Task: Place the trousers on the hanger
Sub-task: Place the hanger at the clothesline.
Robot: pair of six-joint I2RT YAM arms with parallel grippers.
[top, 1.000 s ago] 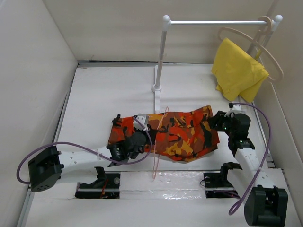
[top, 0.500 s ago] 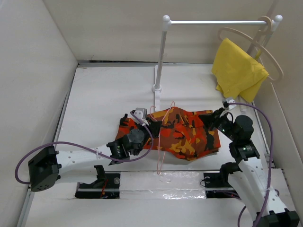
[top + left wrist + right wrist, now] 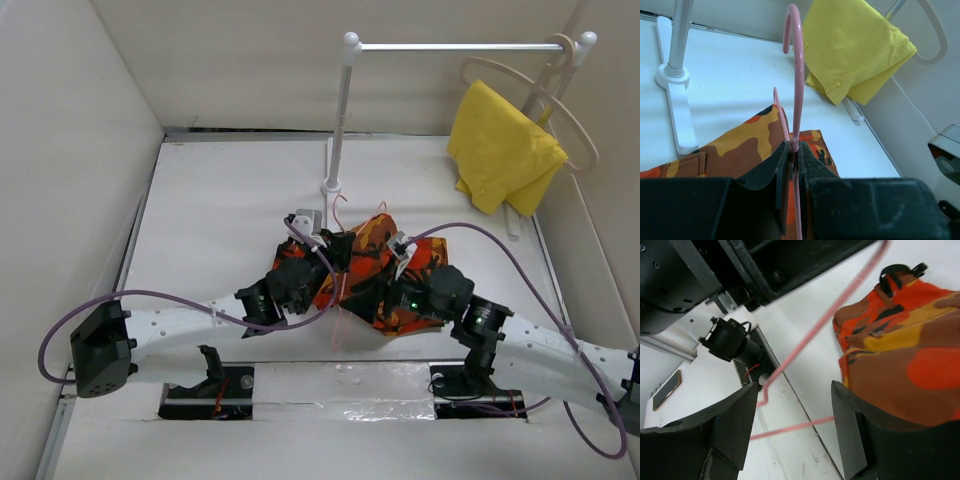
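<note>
Left wrist: L hand [image 3: 794, 151] pinching hanger [image 3: 798, 75]; right wrist: R hand [image 3: 795, 412] open nr trousers [image 3: 912, 365]

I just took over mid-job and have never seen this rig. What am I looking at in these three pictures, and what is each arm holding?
Two robot arms are bolted at the near edge of a white table, each ending in a two-finger gripper. The wide picture comes from a fixed camera above and behind them; the other two come from wrist cameras, so the dark shapes at the bottom are each gripper's own fingers. Bunched camouflage trousers lie mid-table. The left gripper is shut on a pink wire hanger, hook up. The right gripper is open, holding nothing, by the trousers. At the back stands a rack carrying a wooden hanger and a yellow cloth.
</note>
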